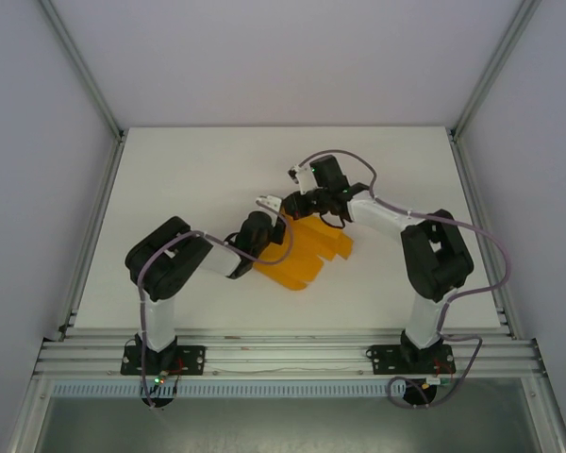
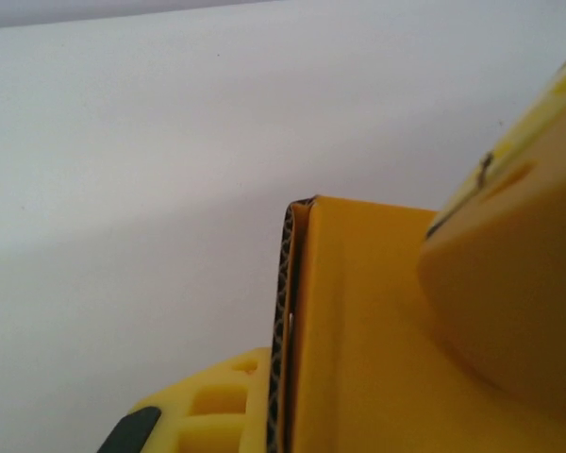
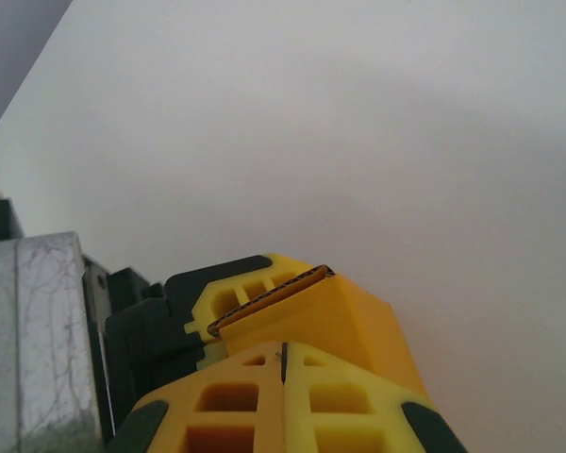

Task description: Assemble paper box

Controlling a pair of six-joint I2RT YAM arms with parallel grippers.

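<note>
Folding stage: an edge of the paper box (image 1: 307,255) is clamped by the left gripper (image 2: 302,377); the right gripper (image 3: 283,377), jaws together, is set alongside. Folding a wall upright seems called for next.

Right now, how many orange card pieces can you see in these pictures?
1. The paper box, one orange card sheet, is near the middle of the table. A second sheet lying exactly under it would be hidden.

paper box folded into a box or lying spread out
Mostly spread: from above the paper box lies as a flat sheet, tabs out. Only one edge looks folded over, pinched in the left tool.
</note>
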